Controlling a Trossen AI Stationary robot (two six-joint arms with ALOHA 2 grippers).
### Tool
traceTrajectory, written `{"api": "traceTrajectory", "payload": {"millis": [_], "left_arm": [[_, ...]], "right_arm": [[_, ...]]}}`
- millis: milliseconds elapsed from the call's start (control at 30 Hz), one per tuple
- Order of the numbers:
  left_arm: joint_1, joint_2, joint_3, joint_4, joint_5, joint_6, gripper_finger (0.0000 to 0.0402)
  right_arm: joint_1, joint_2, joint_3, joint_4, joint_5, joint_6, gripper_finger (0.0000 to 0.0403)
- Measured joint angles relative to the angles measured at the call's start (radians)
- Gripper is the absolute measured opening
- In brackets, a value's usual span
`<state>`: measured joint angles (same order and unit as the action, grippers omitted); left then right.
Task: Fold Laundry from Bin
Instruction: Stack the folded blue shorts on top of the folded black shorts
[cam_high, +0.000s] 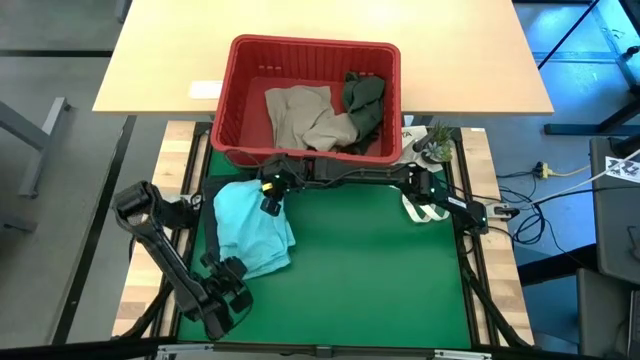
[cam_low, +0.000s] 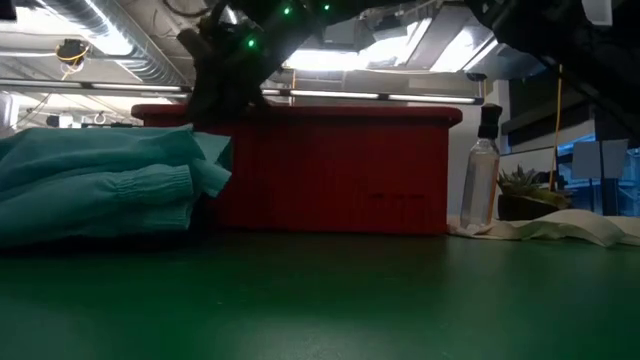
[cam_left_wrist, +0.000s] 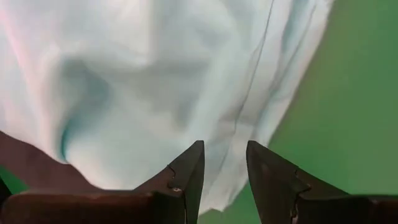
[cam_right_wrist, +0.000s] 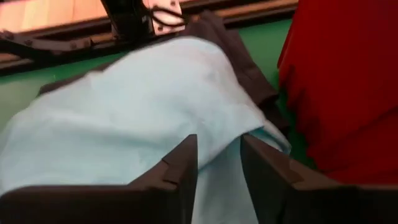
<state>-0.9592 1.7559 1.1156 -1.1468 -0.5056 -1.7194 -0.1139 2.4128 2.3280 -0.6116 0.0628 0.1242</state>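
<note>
I am a two-armed robot at a green mat (cam_high: 380, 270), and I use the red bin (cam_high: 240, 100) at its far edge as my landmark. My right gripper (cam_high: 270, 203) hangs just in front of the bin's near wall, by its left corner, above the far edge of a light teal garment (cam_high: 250, 235). Its fingers stand apart with a narrow gap and hold nothing; the teal cloth lies just under their tips. My left gripper (cam_high: 232, 272) sits farther from the bin, at the near edge of the same teal garment, fingers (cam_left_wrist: 186, 174) also part open and empty, the cloth spread right ahead of them. A dark garment (cam_right_wrist: 239, 59) peeks out from beneath the teal one on the bin side. Inside the bin lie a beige-tan garment (cam_high: 310, 118) and a dark olive green garment (cam_high: 363, 100) at the right end. To the right of the bin, on the mat, are a white cloth bag (cam_high: 420, 208), a spray bottle (cam_low: 482, 180) and a small plant (cam_high: 436, 143). What could go wrong, as I judge it: the teal garment looks loosely bunched, so either set of fingers could snag a layer while pulling away and drag the fold open; the right arm also sits close to the bin wall and could nudge it. I can read no brand, label or writing anywhere.
</note>
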Motion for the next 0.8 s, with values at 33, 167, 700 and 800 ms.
{"api": "traceTrajectory", "payload": {"millis": [33,167,700,800], "left_arm": [[0.0,-0.017,0.0,-0.001,0.0,0.0,0.0114],[0.0,-0.088,0.0,-0.008,-0.01,0.001,0.0114],[-0.04,-0.374,0.0,-0.078,-0.111,0.1,0.0114],[-0.049,-0.397,0.0,-0.079,-0.116,0.106,0.0114]], "right_arm": [[0.0,-0.009,0.0,0.0,0.0,0.0,0.0128],[0.0,-0.054,0.0,0.001,0.0,0.0,0.0131],[0.081,0.016,-0.001,0.246,0.031,-0.088,0.0131],[0.085,0.067,0.0,0.307,0.107,-0.135,0.0131]]}}
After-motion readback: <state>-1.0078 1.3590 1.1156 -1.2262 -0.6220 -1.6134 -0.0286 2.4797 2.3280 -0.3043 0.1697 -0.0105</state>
